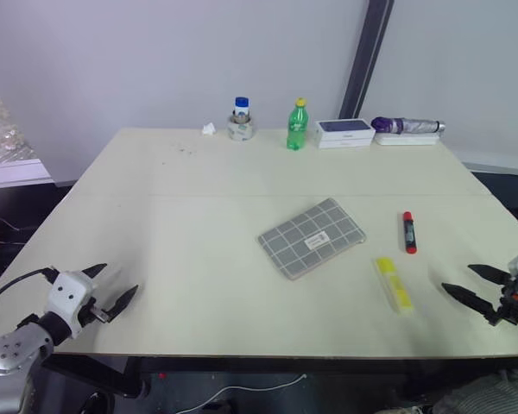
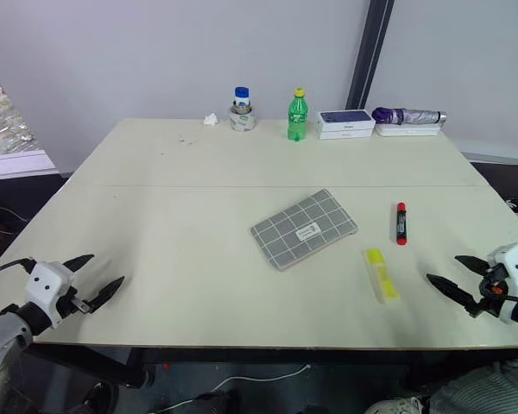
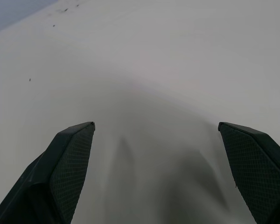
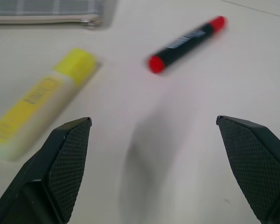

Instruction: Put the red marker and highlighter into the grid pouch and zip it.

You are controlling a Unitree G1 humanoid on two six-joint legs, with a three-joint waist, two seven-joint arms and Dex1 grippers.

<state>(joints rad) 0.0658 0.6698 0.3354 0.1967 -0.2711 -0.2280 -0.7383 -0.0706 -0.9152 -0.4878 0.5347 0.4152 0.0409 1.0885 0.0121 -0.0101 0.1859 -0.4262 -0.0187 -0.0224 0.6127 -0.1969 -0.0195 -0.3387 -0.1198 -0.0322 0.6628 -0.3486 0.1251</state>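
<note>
So, from the head view, the grid pouch (image 1: 312, 238) lies flat and askew at the middle of the table (image 1: 173, 224), zipped side toward the robot's right. The red marker (image 1: 408, 232) lies just right of it, long axis running away from the robot, and the yellow highlighter (image 1: 394, 283) sits nearer the front edge, roughly parallel. The right gripper (image 1: 467, 282) hovers just right of the highlighter, jaws wide apart and empty. The left gripper (image 1: 110, 286) waits well apart at the near left corner, jaws also spread.

Looking along the left wrist, I see bare table between the parted jaws.

Looking along the right wrist, both pens lie ahead of the open jaws, the highlighter (image 4: 39, 101) closer, the marker (image 4: 186, 43) further, the pouch's zipper edge (image 4: 46, 18) beyond. The right arm is clearly nearer both pens.
</note>
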